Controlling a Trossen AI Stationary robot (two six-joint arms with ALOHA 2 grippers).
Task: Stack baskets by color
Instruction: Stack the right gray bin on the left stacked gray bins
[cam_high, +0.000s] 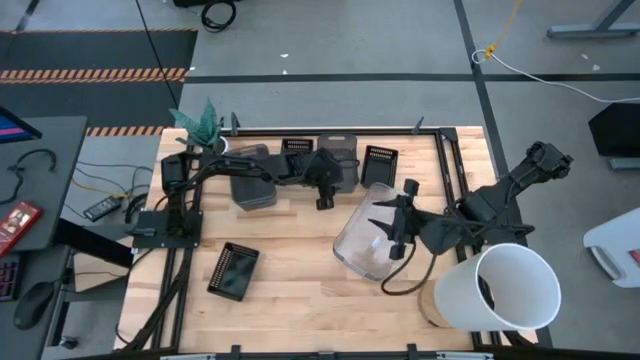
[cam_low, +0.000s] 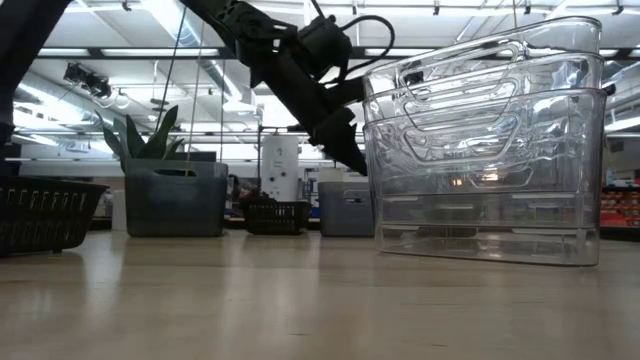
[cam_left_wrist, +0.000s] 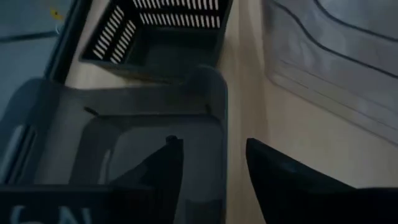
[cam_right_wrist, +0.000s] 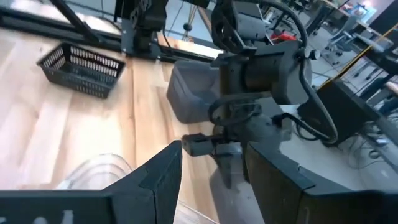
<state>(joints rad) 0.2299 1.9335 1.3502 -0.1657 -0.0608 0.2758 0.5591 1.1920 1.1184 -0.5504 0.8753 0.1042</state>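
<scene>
On the near left of the worktop (cam_high: 300, 300) a small black slotted basket (cam_high: 233, 271) lies alone; it looks light and stiff, best pinched on one thin wall. Farther back, a smoky grey basket (cam_high: 252, 180) stands beside the potted plant (cam_high: 203, 125), with another black basket (cam_high: 297, 147) at the far edge. The left hand (cam_high: 324, 196) hovers at the second grey basket (cam_high: 340, 160), fingers parted to a narrow gap astride its rim, gripping nothing as far as the wrist view shows. That rim seems the natural hold; the plastic looks rigid but smooth, so it may slip. A third black basket (cam_high: 381, 160) sits just to the right. The clear baskets (cam_high: 372, 240), already nested, stand mid-right, bulky yet probably light. The right hand (cam_high: 399, 222) hangs over them, fingers apart and empty. The big white bucket (cam_high: 500, 288) crowds the near right corner and could hinder that arm.
</scene>
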